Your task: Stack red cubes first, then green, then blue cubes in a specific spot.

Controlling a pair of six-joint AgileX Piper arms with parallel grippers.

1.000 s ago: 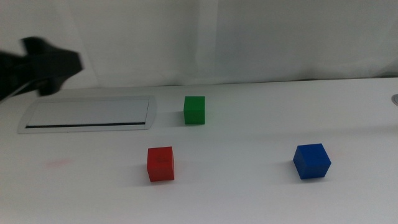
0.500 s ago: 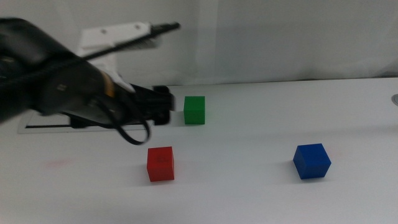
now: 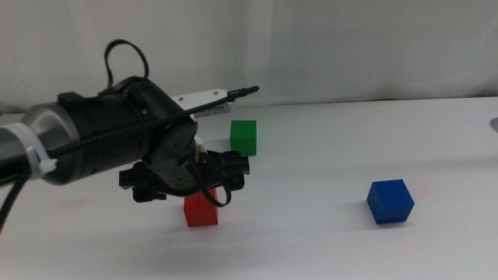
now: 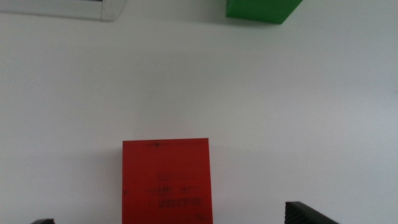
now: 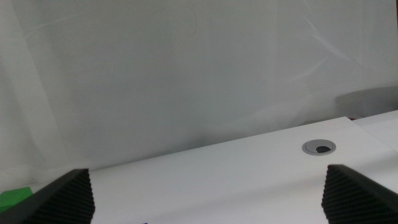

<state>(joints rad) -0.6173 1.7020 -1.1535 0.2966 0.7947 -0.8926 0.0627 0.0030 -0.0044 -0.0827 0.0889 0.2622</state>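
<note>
Left gripper (image 4: 168, 219) has swung in over the red cube (image 4: 166, 182), jaws spread wide either side of it: step one, next descend and clamp.

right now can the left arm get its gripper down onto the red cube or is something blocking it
Probably yes. The left gripper hangs above the red cube with its jaws open wide to either side of it, and only bare table surrounds the cube. The green cube sits well apart, behind it.
</note>
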